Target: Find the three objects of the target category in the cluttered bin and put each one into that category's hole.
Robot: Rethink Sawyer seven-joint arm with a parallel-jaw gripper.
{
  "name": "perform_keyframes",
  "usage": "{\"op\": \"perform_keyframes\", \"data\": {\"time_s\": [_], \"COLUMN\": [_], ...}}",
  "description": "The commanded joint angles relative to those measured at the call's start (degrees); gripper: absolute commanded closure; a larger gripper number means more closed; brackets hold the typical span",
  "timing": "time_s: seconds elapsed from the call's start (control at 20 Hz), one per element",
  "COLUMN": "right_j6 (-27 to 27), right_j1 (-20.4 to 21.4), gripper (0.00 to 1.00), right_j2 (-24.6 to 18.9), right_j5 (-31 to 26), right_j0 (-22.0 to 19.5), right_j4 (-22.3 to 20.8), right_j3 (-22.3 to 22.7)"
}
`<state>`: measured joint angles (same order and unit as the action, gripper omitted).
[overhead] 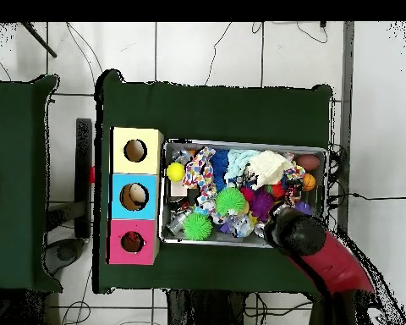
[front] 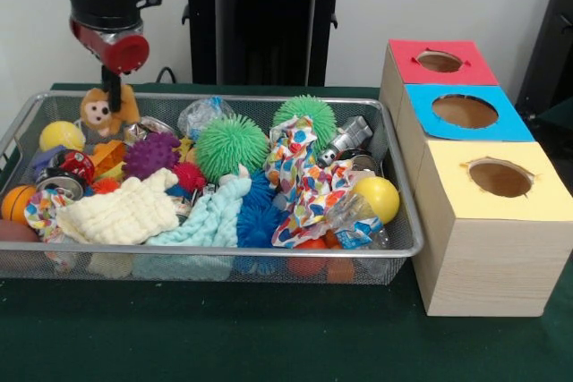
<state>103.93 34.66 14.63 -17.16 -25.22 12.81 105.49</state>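
We find the bin [front: 394, 145] packed rim to rim with balls, cloths and toys, leaving no bare mesh to reach through. The three boxes [front: 488, 221] stand touching its side, walling off that edge of the desk [front: 269, 346]. The strip along the desk's front edge lies open.

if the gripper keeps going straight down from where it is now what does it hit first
Most likely the toys and cans beneath the tan-orange plush animal it holds at the far corner of the bin. In the front view the gripper points straight down and holds the plush; depth is unclear, and the overhead view hides it under the arm.
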Motion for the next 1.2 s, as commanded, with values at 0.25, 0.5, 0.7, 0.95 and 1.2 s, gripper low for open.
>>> {"op": "perform_keyframes", "data": {"time_s": [0.25, 0.5, 0.7, 0.95, 1.2], "right_j6": [10.34, 12.00, 14.00, 10.68, 8.37], "right_j1": [1.86, 1.91, 3.14, 4.96, 5.15], "gripper": [1.00, 1.00, 1.00, 1.00, 1.00], "right_j2": [-3.18, -1.90, -0.72, -2.11, -3.25], "right_j5": [-1.96, -4.37, -5.80, -6.74, -4.62], "right_j0": [5.01, 8.39, 11.48, 12.52, 11.76], "right_j4": [0.46, 1.77, 3.05, 1.70, 0.35], "right_j3": [5.35, 4.20, 4.67, 4.83, 6.51]}}
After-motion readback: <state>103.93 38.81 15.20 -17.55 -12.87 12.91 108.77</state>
